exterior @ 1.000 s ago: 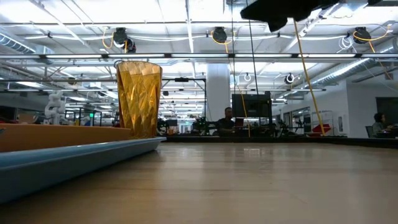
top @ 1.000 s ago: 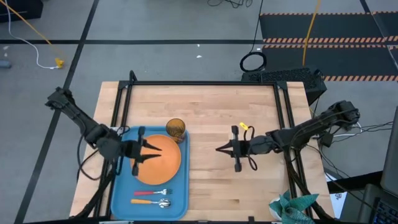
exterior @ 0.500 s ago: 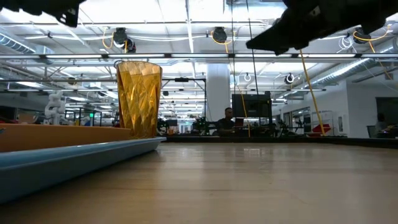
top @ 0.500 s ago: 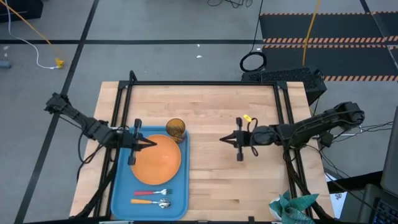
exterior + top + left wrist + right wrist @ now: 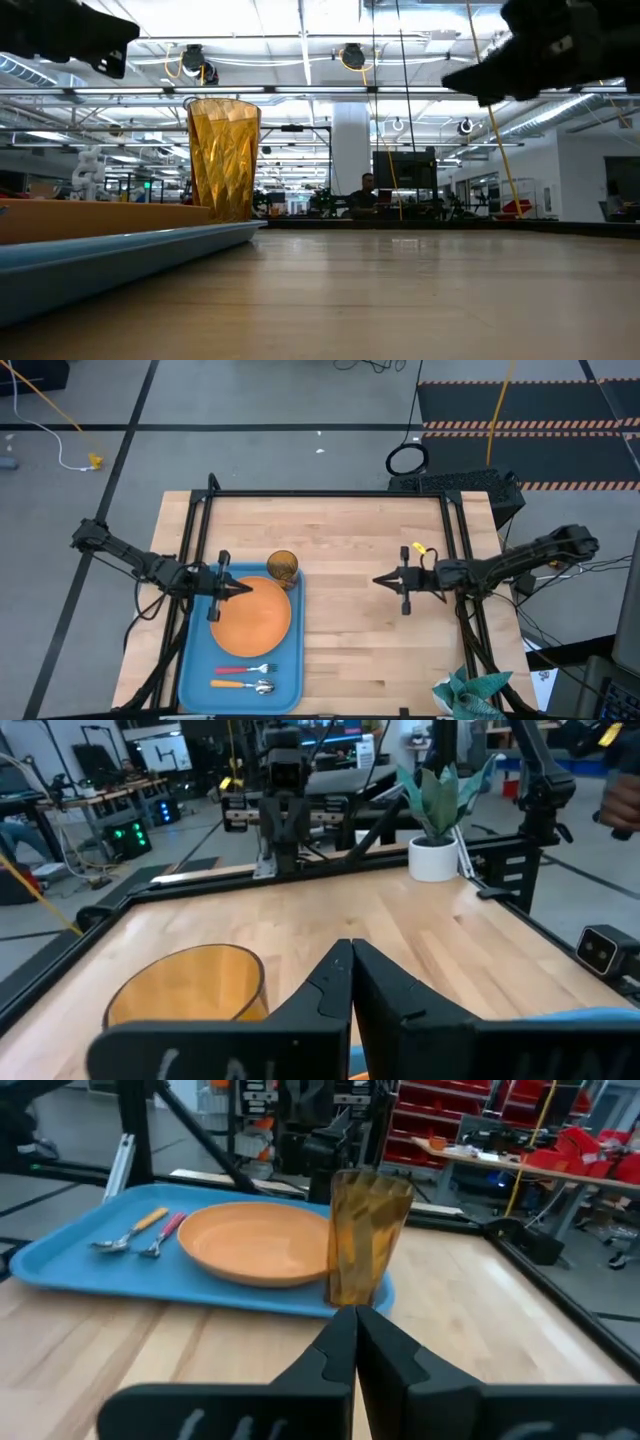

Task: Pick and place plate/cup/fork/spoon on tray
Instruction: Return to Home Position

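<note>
The light-blue tray [image 5: 195, 670] lies at the table's near left. On it are the orange plate [image 5: 252, 622], the fork [image 5: 240, 670] and, nearer the front, the spoon [image 5: 247, 686]. The amber cup [image 5: 283, 568] stands upright in the tray's far right corner. My left gripper [image 5: 246, 589] is shut and empty, held above the plate's far left rim with the cup just beyond it [image 5: 185, 985]. My right gripper [image 5: 377, 581] is shut and empty over bare wood to the right of the tray. It points at the cup [image 5: 368, 1235] and the plate [image 5: 260, 1240].
Black frame rails [image 5: 330, 495] run along the table's far and side edges. A white pot with a green plant [image 5: 465, 690] stands at the near right corner. Bare wood [image 5: 340, 640] lies between the tray and my right gripper.
My right gripper has drawn back toward the table's right edge, away from the cup. My left gripper has drawn back a little toward the left edge, off the middle of the plate, and has come down into the low view. The tableware has not moved.
</note>
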You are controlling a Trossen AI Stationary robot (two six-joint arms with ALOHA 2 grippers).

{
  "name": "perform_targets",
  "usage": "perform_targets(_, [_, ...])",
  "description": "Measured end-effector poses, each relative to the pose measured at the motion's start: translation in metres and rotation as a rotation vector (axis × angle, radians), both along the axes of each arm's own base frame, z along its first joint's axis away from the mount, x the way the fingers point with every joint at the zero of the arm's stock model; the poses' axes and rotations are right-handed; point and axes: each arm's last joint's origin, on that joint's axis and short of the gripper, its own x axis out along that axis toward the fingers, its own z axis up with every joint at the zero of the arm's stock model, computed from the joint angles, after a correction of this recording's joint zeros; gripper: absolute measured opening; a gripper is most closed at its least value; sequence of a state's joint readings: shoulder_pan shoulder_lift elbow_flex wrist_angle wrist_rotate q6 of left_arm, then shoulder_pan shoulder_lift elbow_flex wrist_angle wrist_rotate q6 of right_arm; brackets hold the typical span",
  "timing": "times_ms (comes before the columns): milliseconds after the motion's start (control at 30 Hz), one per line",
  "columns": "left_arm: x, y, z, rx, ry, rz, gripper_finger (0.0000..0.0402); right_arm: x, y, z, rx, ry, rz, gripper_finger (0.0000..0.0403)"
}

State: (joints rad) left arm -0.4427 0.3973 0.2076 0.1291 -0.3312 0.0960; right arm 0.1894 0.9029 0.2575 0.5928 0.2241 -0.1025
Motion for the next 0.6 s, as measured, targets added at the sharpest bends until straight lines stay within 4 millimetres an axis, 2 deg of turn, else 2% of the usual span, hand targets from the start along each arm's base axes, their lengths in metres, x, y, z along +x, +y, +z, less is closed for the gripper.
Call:
perform_targets(100, [0.000, 0.000, -0.002, 0.011, 0.001, -0.002, 0.0004, -0.011, -0.002, -0.012, 0.007, 0.003, 0.017, 0.0000])
perform_targets(267, [0.001, 0.001, -0.003, 0.012, 0.002, 0.007, 0.0008, -0.025, -0.004, -0.021, 0.016, -0.018, 0.017, 0.0000])
perform_targets(600, [0.003, 0.005, -0.004, 0.014, 0.017, -0.029, 0.0010, -0.040, -0.007, -0.018, 0.023, -0.110, 0.019, 0.0000])
